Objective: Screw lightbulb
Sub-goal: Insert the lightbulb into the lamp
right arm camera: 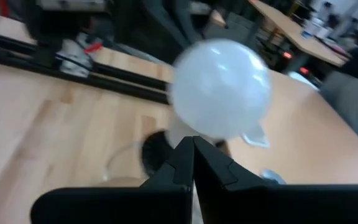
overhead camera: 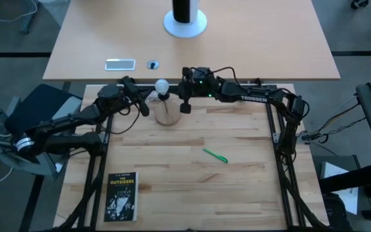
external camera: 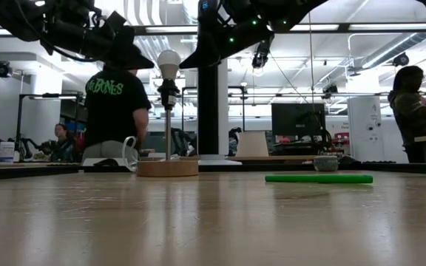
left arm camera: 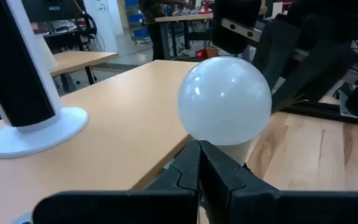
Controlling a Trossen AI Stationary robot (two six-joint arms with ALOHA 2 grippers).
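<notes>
The lightbulb (overhead camera: 162,85) stands globe-up on a thin stem rising from a round wooden base (overhead camera: 167,115) on the counter (overhead camera: 237,187). Just left of the bulb the left gripper (overhead camera: 145,106) has its fingers pressed together on nothing. Just right of the bulb the right gripper (overhead camera: 185,108) is likewise closed and empty, and a green pen (overhead camera: 215,155) lies farther right, nearer the counter's front.

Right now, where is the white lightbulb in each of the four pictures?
High view: lightbulb top middle, between both grippers.
Low view: upper left, atop a thin post.
Left wrist view: centre, beyond the shut fingers.
Right wrist view: centre.
Shared landmark: round wooden base under it.
</notes>
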